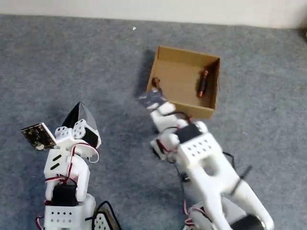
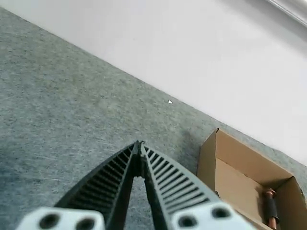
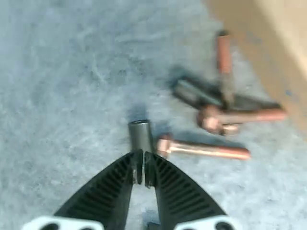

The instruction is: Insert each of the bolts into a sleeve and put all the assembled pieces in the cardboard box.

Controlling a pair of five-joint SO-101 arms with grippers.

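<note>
Right jaws closed, empty, our sleeve (image 3: 139, 135) beyond their tips, bolt (image 3: 206, 150) just beside at three o'clock; we should line up axes first. Left jaws closed, empty.

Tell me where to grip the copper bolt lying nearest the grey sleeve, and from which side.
I would grip the bolt at mid-shank, coming straight down from above, closing across its length. It lies flat on the carpet, its head beside the sleeve; the shank is bare and apart from the other bolts.

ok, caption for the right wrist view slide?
Right gripper shut and empty over a sleeve, loose bolts on the carpet beside the cardboard box.
</note>
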